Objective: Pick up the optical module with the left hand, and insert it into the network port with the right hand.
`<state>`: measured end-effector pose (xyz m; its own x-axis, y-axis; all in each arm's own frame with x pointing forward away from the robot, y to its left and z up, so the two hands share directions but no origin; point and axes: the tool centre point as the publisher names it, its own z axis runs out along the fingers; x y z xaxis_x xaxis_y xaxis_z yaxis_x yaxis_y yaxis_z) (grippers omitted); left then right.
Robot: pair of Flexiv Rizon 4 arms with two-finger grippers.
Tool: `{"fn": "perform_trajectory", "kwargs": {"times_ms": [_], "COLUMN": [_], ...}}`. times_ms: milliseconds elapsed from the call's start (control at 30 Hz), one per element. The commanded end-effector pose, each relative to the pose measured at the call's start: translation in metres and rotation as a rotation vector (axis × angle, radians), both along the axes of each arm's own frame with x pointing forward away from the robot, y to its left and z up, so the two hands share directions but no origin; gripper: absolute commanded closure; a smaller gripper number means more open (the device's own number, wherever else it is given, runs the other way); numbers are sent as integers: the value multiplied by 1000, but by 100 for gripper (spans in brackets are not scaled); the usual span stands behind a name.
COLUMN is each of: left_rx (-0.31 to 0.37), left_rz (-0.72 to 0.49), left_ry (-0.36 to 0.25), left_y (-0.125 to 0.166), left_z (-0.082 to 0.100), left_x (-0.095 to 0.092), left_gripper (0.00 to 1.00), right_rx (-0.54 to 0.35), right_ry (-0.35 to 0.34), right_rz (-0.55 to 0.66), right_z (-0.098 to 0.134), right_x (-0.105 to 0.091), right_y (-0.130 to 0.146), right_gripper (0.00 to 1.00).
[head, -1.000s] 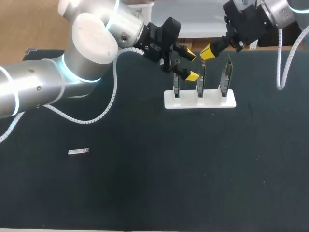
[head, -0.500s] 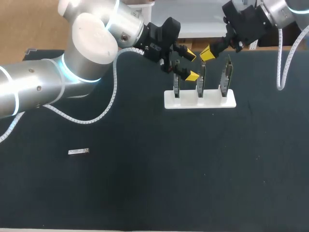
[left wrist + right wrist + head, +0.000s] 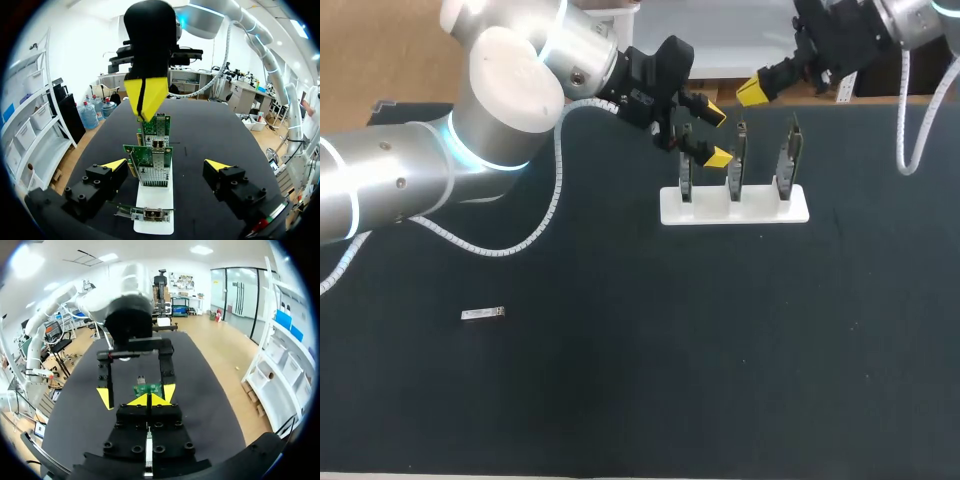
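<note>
The optical module (image 3: 483, 314), a small silver bar, lies on the black table at the near left, far from both grippers. My left gripper (image 3: 716, 135) hangs open beside the left end of the white stand (image 3: 733, 207), which holds three upright green network cards (image 3: 737, 162). In the left wrist view the cards (image 3: 149, 162) stand in a row ahead, between the open gripper (image 3: 166, 165) fingers. My right gripper (image 3: 752, 92) is shut and empty above the table's far edge, beyond the cards. From its wrist, the right gripper (image 3: 149, 400) faces the left gripper (image 3: 137, 394).
The stand's white base (image 3: 154, 200) runs away from the left wrist, with the right gripper's (image 3: 146, 97) yellow tips hanging over its far end. Bare black table spreads between the module and the stand.
My right gripper has risen and pulled back from the cards toward the far edge. The left arm and the module have stayed put.
</note>
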<state>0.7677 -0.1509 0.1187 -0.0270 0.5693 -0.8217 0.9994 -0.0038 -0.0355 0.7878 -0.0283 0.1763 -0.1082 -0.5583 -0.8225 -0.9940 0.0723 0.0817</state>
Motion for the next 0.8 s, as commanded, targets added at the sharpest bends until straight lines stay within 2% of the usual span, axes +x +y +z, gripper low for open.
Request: {"fn": "perform_trajectory", "kwargs": {"times_ms": [33, 200, 400, 800], "left_rx": [4, 4, 4, 4], "left_rz": [1, 1, 1, 1], "left_ry": [2, 2, 2, 2], "left_y": [-1, -1, -1, -1], "left_z": [0, 0, 0, 0], "left_x": [1, 1, 1, 1], "left_gripper": [0, 0, 0, 0], "right_rx": [49, 57, 29, 4], "right_ry": [6, 14, 21, 47], "right_rz": [68, 118, 112, 89], "right_z": [9, 13, 8, -10], "right_x": [-3, -5, -7, -20], "right_y": [-24, -51, -82, -105], "right_gripper": [100, 100, 100, 100]}}
